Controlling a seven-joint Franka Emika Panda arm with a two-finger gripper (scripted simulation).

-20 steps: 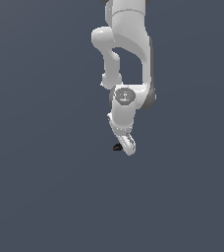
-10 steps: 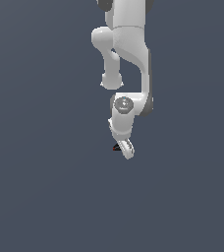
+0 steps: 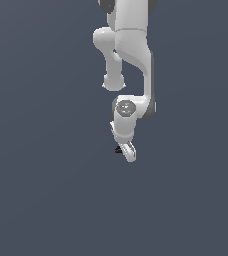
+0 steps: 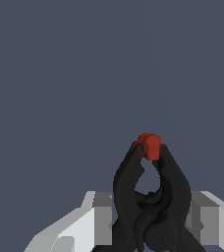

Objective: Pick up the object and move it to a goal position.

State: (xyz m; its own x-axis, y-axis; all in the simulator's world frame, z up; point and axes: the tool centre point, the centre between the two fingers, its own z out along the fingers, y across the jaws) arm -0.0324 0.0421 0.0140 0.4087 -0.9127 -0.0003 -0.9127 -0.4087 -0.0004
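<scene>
The object (image 4: 151, 197) is a black clamp-like thing with red tips. In the wrist view it sits between my two white fingers (image 4: 92, 216), which stand open on both sides of it. In the exterior view only a small black and red bit of the object (image 3: 118, 149) shows at the left side of my gripper (image 3: 128, 152). The gripper hangs pointing down from the white arm (image 3: 131, 55) over the plain grey ground. Whether the object touches the ground cannot be told.
Only the uniform grey-blue surface (image 3: 46, 190) surrounds the arm in both views. No other objects, containers or edges show. No goal marker is in view.
The arm has kept nearly the same pose and the gripper has moved slightly lower. The object is not gripped yet.
</scene>
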